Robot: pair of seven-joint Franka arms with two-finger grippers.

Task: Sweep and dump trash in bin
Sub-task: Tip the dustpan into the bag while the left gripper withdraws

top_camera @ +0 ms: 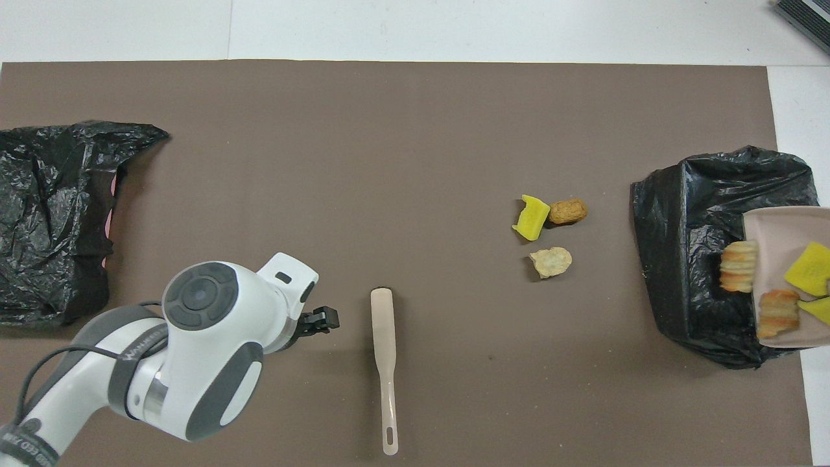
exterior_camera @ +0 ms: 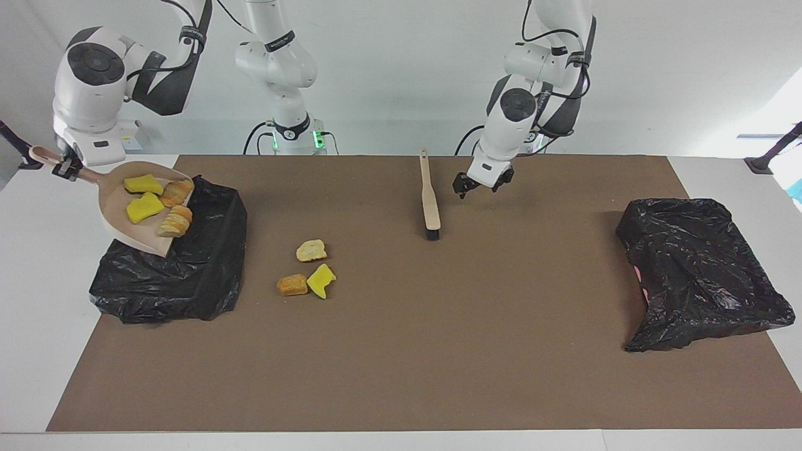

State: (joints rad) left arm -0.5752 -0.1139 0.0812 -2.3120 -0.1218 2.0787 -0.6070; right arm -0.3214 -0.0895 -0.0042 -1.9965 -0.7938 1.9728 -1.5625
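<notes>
Both grippers are mine. Right gripper (exterior_camera: 64, 168) is clamped on the handle of the beige dustpan (exterior_camera: 119, 216), which I hold tilted over the black-bagged bin (exterior_camera: 188, 275) at the right arm's end of the table, its lip low above the bag. Four scraps lie in the pan: two yellow sponge pieces (exterior_camera: 144, 207) and two croissant chunks (exterior_camera: 175, 222), the chunks close to the lip. From overhead the pan (top_camera: 775, 224) juts in from the edge of view with the chunks (top_camera: 739, 275) at its lip, over the bin's mouth.

My left gripper (exterior_camera: 483, 184) hangs over the brown mat (exterior_camera: 401, 351) with its fingers apart and nothing between them. It is just beside the hand brush (exterior_camera: 430, 200) on the left arm's side. That brush lies flat on the mat, bristles pointing away from the robots, handle tip toward them, and nothing touches it.

Three more scraps rest on the mat between the brush and the bin: a pale bread chunk (exterior_camera: 311, 250), and farther from the robots a brown chunk (exterior_camera: 292, 285) touching a yellow sponge scrap (exterior_camera: 321, 280).

A second black bag (exterior_camera: 695, 269) sits at the left arm's end of the table. The mat covers most of a white tabletop (exterior_camera: 37, 263), and a plain white wall (exterior_camera: 388, 75) stands by the arm bases.
</notes>
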